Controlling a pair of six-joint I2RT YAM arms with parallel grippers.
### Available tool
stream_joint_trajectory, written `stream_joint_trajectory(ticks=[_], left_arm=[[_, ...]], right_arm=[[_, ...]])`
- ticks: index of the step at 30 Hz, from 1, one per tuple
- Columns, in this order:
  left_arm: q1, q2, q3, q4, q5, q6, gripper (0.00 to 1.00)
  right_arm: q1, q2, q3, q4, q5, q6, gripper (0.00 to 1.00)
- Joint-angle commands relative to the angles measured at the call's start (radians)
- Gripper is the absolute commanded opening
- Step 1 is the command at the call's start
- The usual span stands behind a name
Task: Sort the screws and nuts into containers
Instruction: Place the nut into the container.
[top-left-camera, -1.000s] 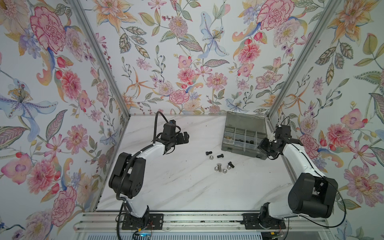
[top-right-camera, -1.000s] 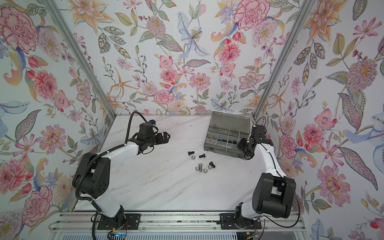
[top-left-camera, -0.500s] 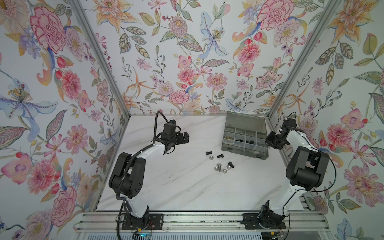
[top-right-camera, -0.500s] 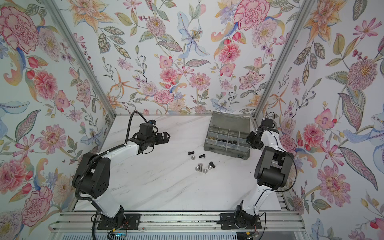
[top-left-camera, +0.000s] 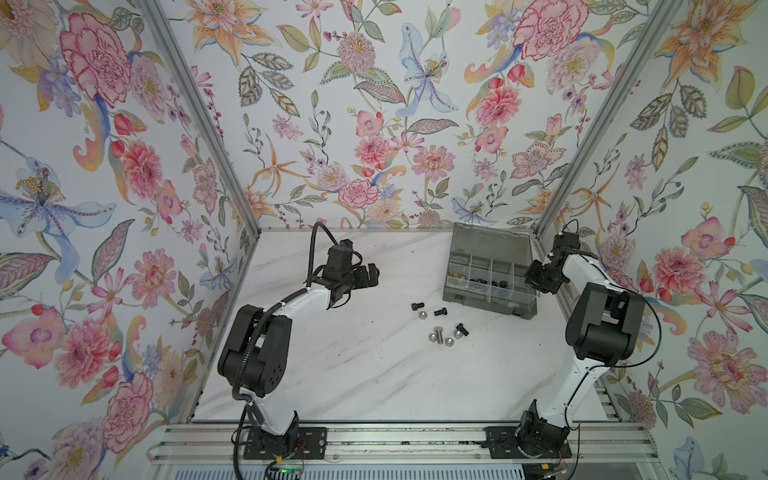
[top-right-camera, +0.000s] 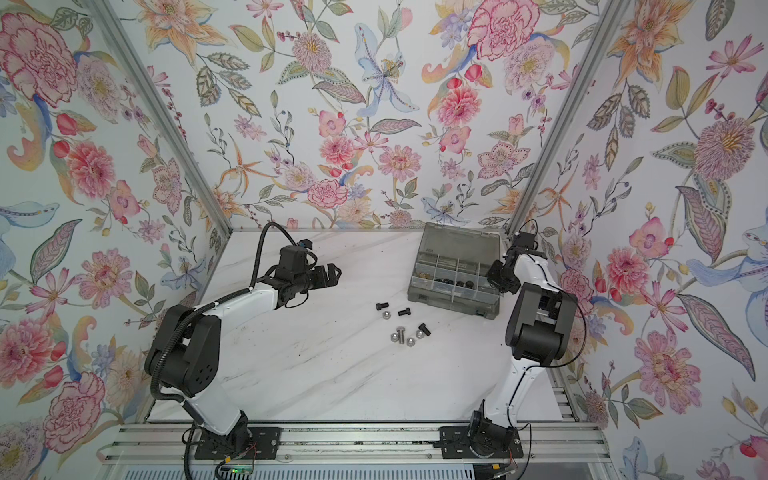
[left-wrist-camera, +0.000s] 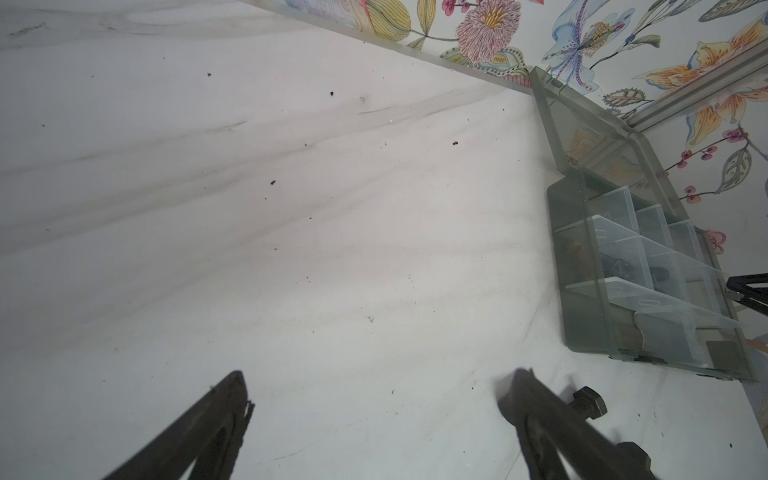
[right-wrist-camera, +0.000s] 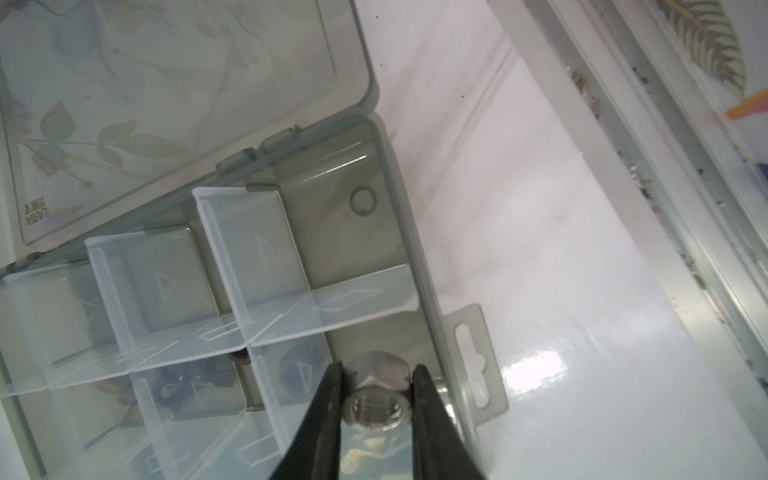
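Observation:
The containers are compartments of a grey organizer box (top-left-camera: 512, 308) (top-right-camera: 465, 300) with its lid open, at the back right in both top views. My right gripper (right-wrist-camera: 377, 374) (top-left-camera: 536, 277) is shut on a silver nut (right-wrist-camera: 377, 390), hovering over the box's end compartment (right-wrist-camera: 345, 232) beside the hang tab. Neighbouring compartments hold black nuts (right-wrist-camera: 178, 386). Loose on the table lie black screws (top-left-camera: 417, 306) (top-left-camera: 441, 311), silver nuts (top-left-camera: 422, 315) (top-left-camera: 449, 341) and a silver screw (top-left-camera: 435, 334). My left gripper (top-left-camera: 370, 276) (left-wrist-camera: 378, 386) is open and empty, left of them; a black screw (left-wrist-camera: 586, 405) lies beside one finger.
The box lid (right-wrist-camera: 166, 83) leans back toward the rear wall. An aluminium frame rail (right-wrist-camera: 648, 137) runs close along the right of the box. Flowered walls enclose the marble table (top-left-camera: 353, 374) on three sides.
My right gripper has moved back along the box's right end with the nut, its elbow lowering. The left arm has not moved.

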Motion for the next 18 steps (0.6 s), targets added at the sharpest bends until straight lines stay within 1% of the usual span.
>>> stream_joint_trajectory(ticks=[1, 2, 4, 7, 10, 12, 15, 18], left_arm=[[-0.010, -0.017, -0.004, -0.006, -0.006, -0.006, 0.99], [-0.008, -0.017, -0.004, -0.006, -0.006, -0.006, 0.99], [-0.008, -0.017, -0.004, -0.008, -0.006, -0.004, 0.99], [-0.008, -0.017, -0.004, -0.007, -0.005, -0.004, 0.99], [-0.008, -0.016, -0.004, -0.007, -0.003, -0.003, 0.99], [-0.007, -0.013, -0.004, -0.006, -0.002, -0.001, 0.99], [-0.008, -0.007, -0.003, -0.006, -0.002, -0.001, 0.99], [-0.008, -0.003, -0.002, -0.004, 0.001, -0.003, 0.99]], right_arm=[[0.017, 0.026, 0.036, -0.037, 0.043, -0.020, 0.07], [0.020, 0.028, 0.038, -0.038, 0.051, -0.020, 0.10], [0.023, 0.031, 0.046, -0.046, 0.059, -0.021, 0.18], [0.023, 0.028, 0.052, -0.055, 0.050, -0.026, 0.22], [0.026, 0.010, 0.053, -0.062, 0.041, -0.035, 0.39], [0.031, -0.016, 0.050, -0.072, 0.042, -0.041, 0.45], [0.041, -0.069, 0.040, -0.082, 0.032, -0.052, 0.48], [0.063, -0.130, 0.031, -0.104, 0.016, -0.076, 0.49]])
